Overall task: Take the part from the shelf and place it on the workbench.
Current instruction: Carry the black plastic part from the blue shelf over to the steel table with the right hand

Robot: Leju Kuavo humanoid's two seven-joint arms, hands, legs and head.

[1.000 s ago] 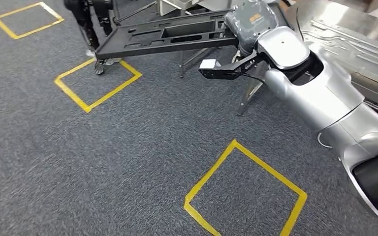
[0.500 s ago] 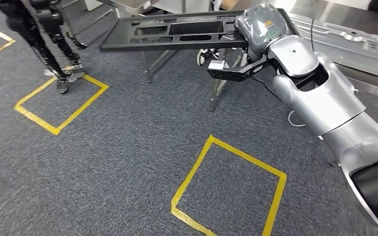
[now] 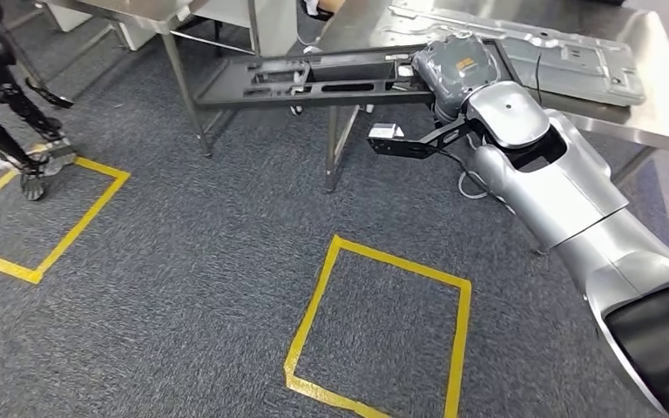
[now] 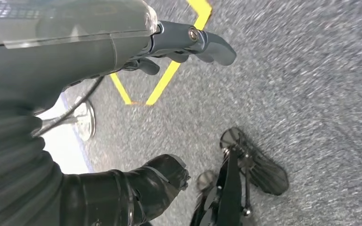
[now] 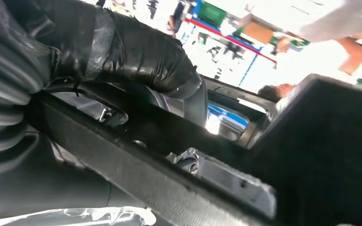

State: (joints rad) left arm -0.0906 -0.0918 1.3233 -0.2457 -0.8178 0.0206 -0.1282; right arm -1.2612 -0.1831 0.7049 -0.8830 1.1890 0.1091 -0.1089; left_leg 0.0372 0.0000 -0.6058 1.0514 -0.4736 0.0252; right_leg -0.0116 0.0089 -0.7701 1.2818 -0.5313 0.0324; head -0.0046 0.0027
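A: Head view: the right hand [image 3: 453,65], under its grey ribbed cover, grips the right end of the long flat black plastic part [image 3: 314,78], a panel with rectangular cut-outs. The part is held level, reaching out to the left from the hand.

B: Where is the part relative to the bench?

A: It hangs in front of the stainless steel workbench [image 3: 662,104] on the far right, along that bench's near edge. Whether it touches the bench top, I cannot tell. A pressed silver sheet-metal panel [image 3: 557,57] lies on the bench just beyond the hand.

B: And the grip itself?

A: In the right wrist view the dark taped thumb wraps over the black part's edge [image 5: 160,141], closed tight on it. A small metal clip sits on the part close to the camera.

B: The left hand?

A: In the left wrist view the left hand [image 4: 169,42] hangs above the grey carpet [image 4: 311,94], holding nothing, with the grey fingers stretched out and the black taped thumb below them.

B: What else is around?

A: Yellow tape squares [image 3: 379,326] mark the carpet in the head view. A second steel table [image 3: 139,13] stands far left, and a black two-legged robot stands on the left tape square.
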